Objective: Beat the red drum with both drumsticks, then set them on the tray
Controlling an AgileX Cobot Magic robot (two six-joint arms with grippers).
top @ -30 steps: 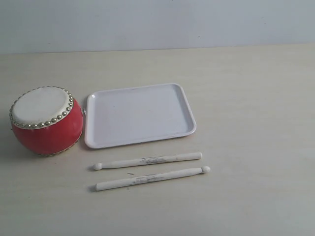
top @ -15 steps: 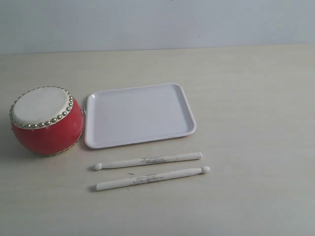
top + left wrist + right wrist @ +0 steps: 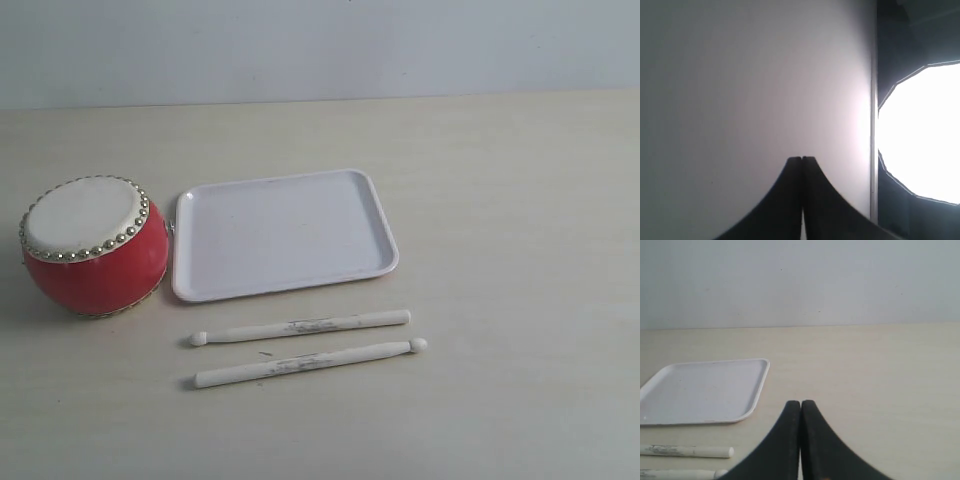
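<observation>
The red drum (image 3: 95, 247) with its cream skin and silver studs stands at the left of the table. Right beside it lies the white tray (image 3: 283, 233), with nothing in it. Two off-white drumsticks lie side by side in front of the tray, one (image 3: 300, 327) nearer to it, the other (image 3: 310, 363) closer to the front. Neither arm shows in the exterior view. My right gripper (image 3: 800, 403) is shut and holds nothing; the right wrist view shows the tray (image 3: 702, 391) and the ends of both drumsticks (image 3: 687, 451). My left gripper (image 3: 801, 159) is shut, facing a plain wall.
The pale wooden table (image 3: 500, 200) stretches out to the right of the tray. A grey wall (image 3: 320, 45) rises behind it. In the left wrist view a bright lamp panel (image 3: 925, 130) glares beside a dark frame.
</observation>
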